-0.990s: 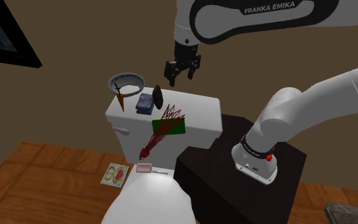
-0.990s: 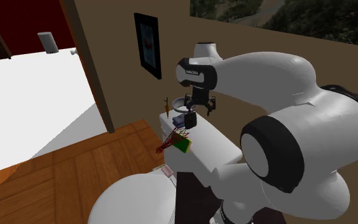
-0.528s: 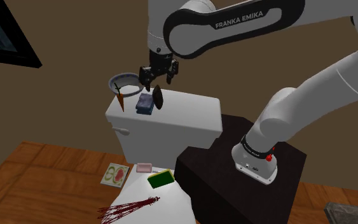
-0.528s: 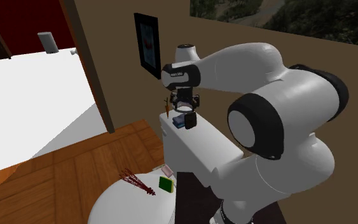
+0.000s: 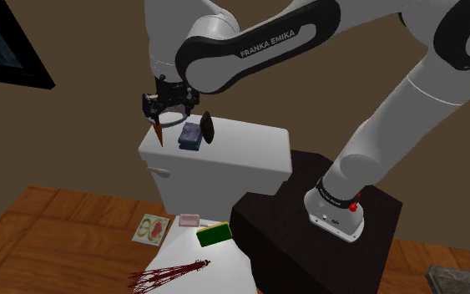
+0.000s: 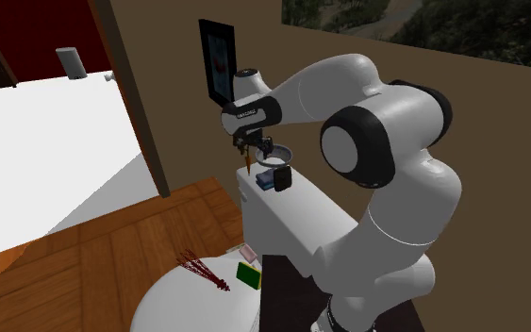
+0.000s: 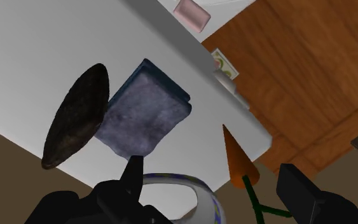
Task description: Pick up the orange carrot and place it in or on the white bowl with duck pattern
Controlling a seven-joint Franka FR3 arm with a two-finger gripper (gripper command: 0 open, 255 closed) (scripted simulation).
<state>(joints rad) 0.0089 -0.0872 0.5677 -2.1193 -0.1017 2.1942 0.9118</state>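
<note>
The orange carrot [image 5: 159, 134] lies at the end of the white tank lid [image 5: 233, 154], just beside the bowl [image 7: 177, 180]. The arm arches over from the stand. Its gripper [image 5: 170, 104] hangs above both, fingers spread and holding nothing.

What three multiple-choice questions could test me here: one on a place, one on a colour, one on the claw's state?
1. The orange cone-shaped carrot is: A at the white toilet tank's top edge; B on the wooden floor; C in the bowl.
2. The small flat block on the white toilet lid is: A pink; B blue; C green.
3. The black two-finger gripper is: A shut on the carrot; B open; C shut on nothing.
Answers: 1 A, its tip rests at the tank's edge. 2 C, it shows green. 3 B, its fingers stand apart, not touching the carrot between them.
</note>
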